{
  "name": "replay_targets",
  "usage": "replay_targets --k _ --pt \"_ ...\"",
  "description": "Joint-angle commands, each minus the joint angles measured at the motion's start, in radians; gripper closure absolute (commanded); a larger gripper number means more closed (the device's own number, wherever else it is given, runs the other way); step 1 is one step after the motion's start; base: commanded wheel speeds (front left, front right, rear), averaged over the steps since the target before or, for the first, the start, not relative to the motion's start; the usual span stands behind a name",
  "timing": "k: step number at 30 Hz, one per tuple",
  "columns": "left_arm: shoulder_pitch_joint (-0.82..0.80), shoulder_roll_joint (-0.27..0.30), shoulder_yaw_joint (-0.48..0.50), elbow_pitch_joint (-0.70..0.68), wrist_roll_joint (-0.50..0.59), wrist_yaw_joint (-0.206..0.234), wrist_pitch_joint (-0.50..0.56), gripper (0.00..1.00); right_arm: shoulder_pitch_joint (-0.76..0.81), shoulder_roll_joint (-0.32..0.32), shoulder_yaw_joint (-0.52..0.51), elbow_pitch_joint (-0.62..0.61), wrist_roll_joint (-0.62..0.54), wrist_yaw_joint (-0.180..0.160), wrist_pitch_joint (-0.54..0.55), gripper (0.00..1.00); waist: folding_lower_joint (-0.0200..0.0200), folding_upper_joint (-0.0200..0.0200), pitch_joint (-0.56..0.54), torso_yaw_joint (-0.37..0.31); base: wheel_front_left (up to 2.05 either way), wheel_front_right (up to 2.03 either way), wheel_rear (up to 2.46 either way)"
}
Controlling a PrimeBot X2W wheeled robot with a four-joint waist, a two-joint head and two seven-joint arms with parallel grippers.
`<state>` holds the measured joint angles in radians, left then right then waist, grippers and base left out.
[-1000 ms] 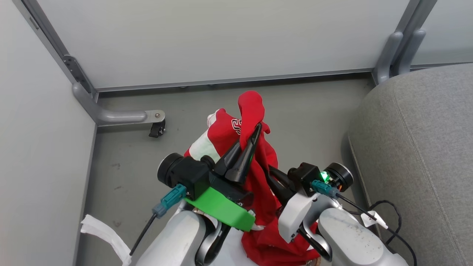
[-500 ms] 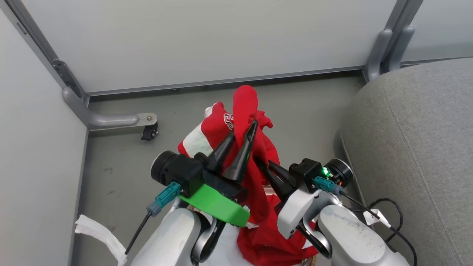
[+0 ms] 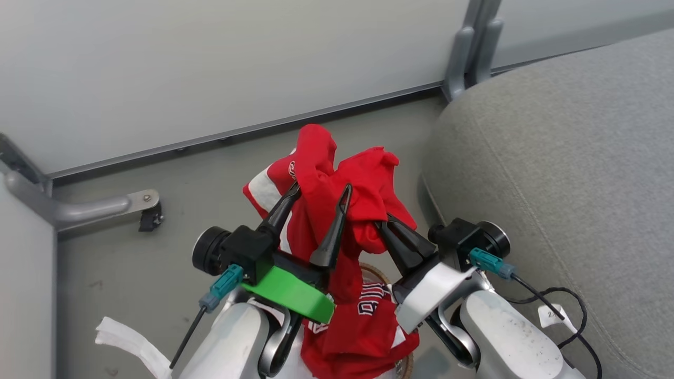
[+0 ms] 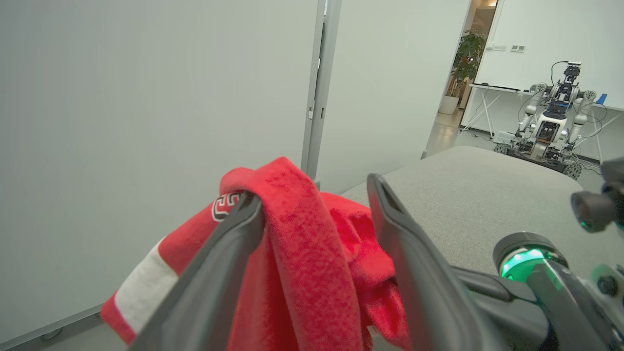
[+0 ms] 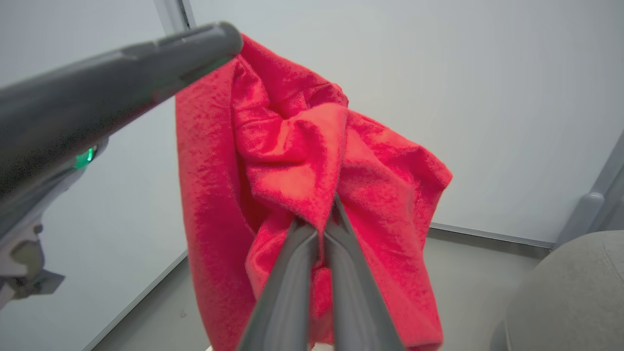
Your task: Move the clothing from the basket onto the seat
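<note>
The red clothing hangs in a bunch between my two grippers, above the basket. The red garment (image 3: pixel 368 179) (image 5: pixel 292 161) with letters and a white stripe is pinched in my right gripper (image 3: pixel 381 225) (image 5: pixel 319 229), which is shut on it. My left gripper (image 3: pixel 321 188) (image 4: pixel 312 192) stands open, and a fold of red cloth lies over one of its fingers (image 4: pixel 229 239). Another jersey (image 3: pixel 368 308) with black letters and white stripe (image 4: pixel 146 287) hangs below. A bit of the basket's tan woven rim (image 3: pixel 377 273) peeks out under the cloth. The grey seat (image 3: pixel 558 158) (image 4: pixel 487 195) lies to the right.
White wall panels close off the back and left, with a metal foot and castor (image 3: pixel 150 218) on the floor. A white cloth strip (image 3: pixel 126 342) lies at the lower left. A black cable with a tag (image 3: pixel 553 315) trails beside the seat. Another robot (image 4: pixel 551 122) stands far off.
My left gripper's fingers have spread from shut on the red cloth to open. The right gripper has come up with its garment. The head view has swung right, toward the seat.
</note>
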<state>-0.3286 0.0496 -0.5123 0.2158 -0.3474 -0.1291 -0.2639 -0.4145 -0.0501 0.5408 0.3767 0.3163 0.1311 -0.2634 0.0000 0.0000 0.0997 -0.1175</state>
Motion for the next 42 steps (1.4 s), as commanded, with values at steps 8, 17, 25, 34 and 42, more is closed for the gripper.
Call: replay_targets --k 8,17,25,34,42 --pt "0.035 0.003 0.036 0.029 0.039 -0.003 -0.001 0.00 0.043 -0.003 -0.062 -0.058 0.000 -0.001 -0.002 1.00 0.0000 0.0000 0.015 -0.256 0.00 0.00 0.00" --pt "0.048 0.016 0.078 0.046 0.060 -0.003 -0.001 0.00 0.073 -0.002 -0.181 -0.135 0.011 -0.001 -0.002 1.00 0.0000 0.0000 0.039 -0.392 0.00 0.00 0.00" --pt "0.005 0.021 0.035 0.066 0.050 -0.003 -0.001 0.00 0.103 -0.001 -0.312 -0.197 -0.014 -0.001 -0.002 1.00 0.0000 0.0000 0.069 -0.427 0.00 0.00 0.00" --pt "-0.041 0.040 -0.011 0.063 0.039 -0.003 -0.001 0.00 0.054 -0.001 -0.411 -0.224 -0.088 -0.001 -0.002 1.00 0.0000 0.0000 0.128 -0.438 0.00 0.00 0.00" --pt "-0.059 0.087 -0.001 0.049 0.054 -0.003 -0.001 0.00 -0.163 -0.077 -0.407 -0.138 -0.170 -0.001 -0.002 1.00 0.0000 0.0000 0.235 -0.440 0.00 0.00 0.00"
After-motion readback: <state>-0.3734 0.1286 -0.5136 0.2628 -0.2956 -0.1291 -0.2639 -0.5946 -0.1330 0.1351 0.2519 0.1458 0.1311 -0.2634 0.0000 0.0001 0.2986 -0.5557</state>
